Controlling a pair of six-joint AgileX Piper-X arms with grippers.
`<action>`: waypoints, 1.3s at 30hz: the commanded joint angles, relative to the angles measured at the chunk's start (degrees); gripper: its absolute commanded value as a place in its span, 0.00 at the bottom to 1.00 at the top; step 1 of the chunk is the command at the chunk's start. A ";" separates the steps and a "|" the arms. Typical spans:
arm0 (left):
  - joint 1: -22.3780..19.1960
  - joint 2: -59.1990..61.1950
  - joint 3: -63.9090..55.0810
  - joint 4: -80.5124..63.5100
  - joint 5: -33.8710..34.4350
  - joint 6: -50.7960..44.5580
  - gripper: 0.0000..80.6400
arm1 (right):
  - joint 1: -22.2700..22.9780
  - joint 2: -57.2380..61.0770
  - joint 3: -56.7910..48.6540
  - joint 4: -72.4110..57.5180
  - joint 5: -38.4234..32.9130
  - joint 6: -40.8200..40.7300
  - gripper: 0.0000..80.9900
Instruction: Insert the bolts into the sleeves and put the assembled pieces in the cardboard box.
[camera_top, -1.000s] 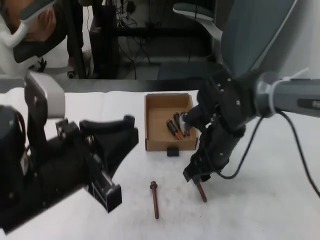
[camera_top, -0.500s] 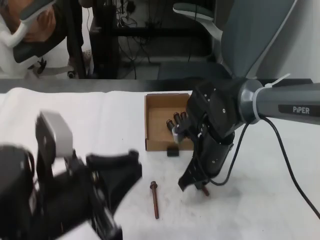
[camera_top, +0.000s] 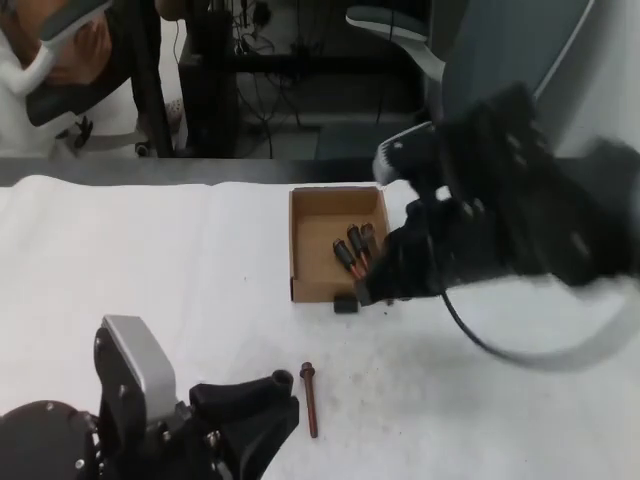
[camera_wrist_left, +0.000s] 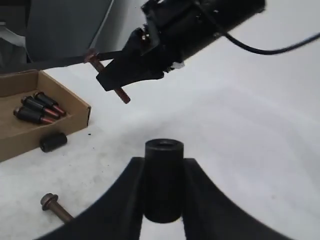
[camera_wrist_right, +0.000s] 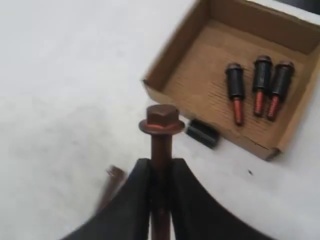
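**Both grippers clamped, one on a bolt and one on a sleeve**

Your bench (camera_top: 130, 250) is covered in white cloth, with a dark room of chairs and cables behind it. Your right arm hangs above the bench just beside the cardboard box (camera_top: 318, 212). The right gripper (camera_wrist_right: 160, 167) is closed on the shank of a copper-coloured bolt (camera_wrist_right: 161, 135), whose hex head stands clear above the fingers. Your left arm sits low at the near edge of the bench. The left gripper (camera_wrist_left: 164, 167) is clamped on a black sleeve (camera_wrist_left: 164, 182), held upright with its open bore on top.

The box lies on the far half of the bench. Three assembled pieces (camera_wrist_right: 260, 82) lie side by side inside it, against one side.

A second bolt (camera_top: 309, 400) lies flat on the cloth near the left gripper, head toward the box. A loose sleeve (camera_top: 346, 303) lies on its side just outside the box's near wall.
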 joint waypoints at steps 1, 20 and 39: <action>-0.88 3.97 0.34 -6.42 -1.40 -0.45 0.02 | 3.51 -7.70 9.22 -17.83 -3.33 5.79 0.01; -1.64 30.48 0.22 -42.39 -4.24 -10.49 0.02 | 16.47 -15.71 24.26 -51.71 -3.44 17.45 0.01; -1.64 30.48 0.22 -44.91 1.76 -13.58 0.02 | 16.47 -12.61 24.26 -51.96 -1.18 11.08 0.01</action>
